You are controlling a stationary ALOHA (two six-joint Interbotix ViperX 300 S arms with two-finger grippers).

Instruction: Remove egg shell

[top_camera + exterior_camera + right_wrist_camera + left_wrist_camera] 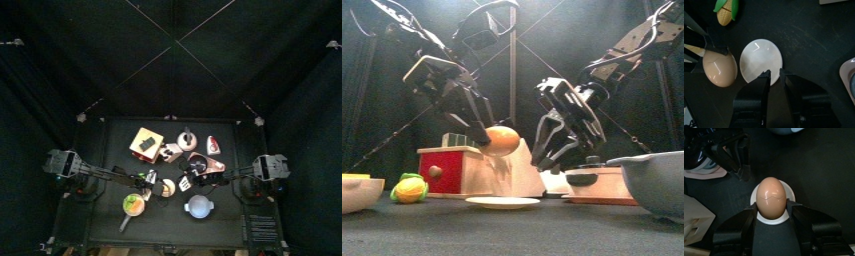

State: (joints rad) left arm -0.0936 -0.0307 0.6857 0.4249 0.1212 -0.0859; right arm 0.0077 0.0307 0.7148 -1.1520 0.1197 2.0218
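Observation:
My left gripper [772,213] is shut on a tan egg [772,195] with a crack line across its shell. It holds the egg in the air above a small white plate [789,192]. In the front view the egg [501,138] hangs above the plate [502,203]. My right gripper [775,76] is close beside the egg [719,67] and over the plate [762,60]. Its jaws stand part open with nothing visible between them. In the front view the right gripper [549,158] is just right of the egg.
A grey bowl [657,180] stands at the front right. A toy corn cob [406,188] and a pale bowl [356,192] are at the front left. A red and wooden box [452,168] and a wooden board with a pan [596,180] stand behind.

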